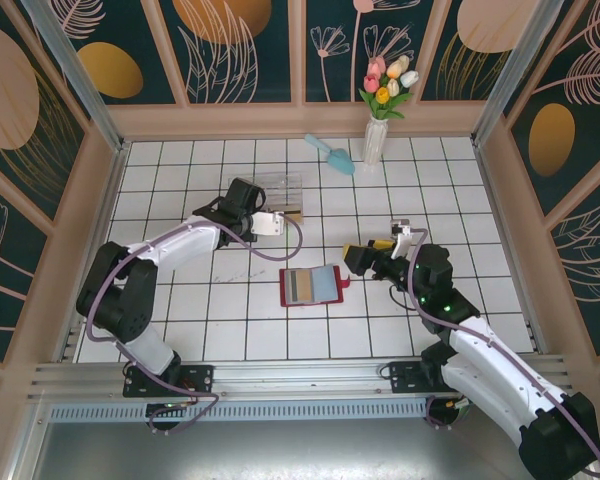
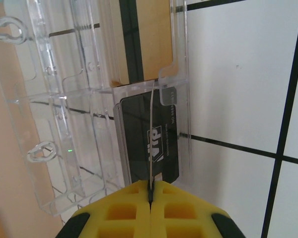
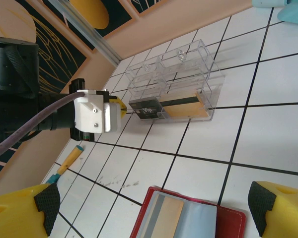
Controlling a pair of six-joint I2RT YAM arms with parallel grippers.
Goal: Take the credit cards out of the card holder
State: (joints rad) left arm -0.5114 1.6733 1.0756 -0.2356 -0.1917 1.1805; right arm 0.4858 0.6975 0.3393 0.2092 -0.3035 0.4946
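Left pads [image 2: 124, 210]: pressed together. A thin pale line rises edge-on from the seam; whether a card is pinched cannot be told.
Left gripper [image 2: 150, 191] [image 1: 278, 220] [image 3: 118, 110]: tips at the open end of the clear box [image 2: 54, 124] [image 1: 275, 188] [image 3: 184, 69].
Dark card [image 2: 149, 139] [image 3: 146, 107]: in the near compartment of the clear box, just ahead of the left fingertips, white logo showing.
Boxed gold-tan card [image 2: 156, 39] [image 3: 186, 108] [image 1: 294, 212]: in the same row of the box, beyond the dark card.
Right fingers [image 3: 280, 210]: wide apart, nothing between them.
Right gripper [image 3: 151, 208] [image 1: 370, 255]: above the table, just beside the right edge of the card holder [image 1: 330, 285] [image 3: 233, 223], facing the left gripper.
Card holder: lies open and flat on the white-tiled table [image 1: 180, 310], between the two arms, well apart from the clear box.
Pocketed gold-tan card [image 3: 166, 218] [image 1: 300, 287]: in the left half of the holder.
Grey card [image 3: 198, 225] [image 1: 325, 285]: beside it in the holder.
Strap tab [image 1: 347, 283]: at the holder's right edge, toward the right gripper.
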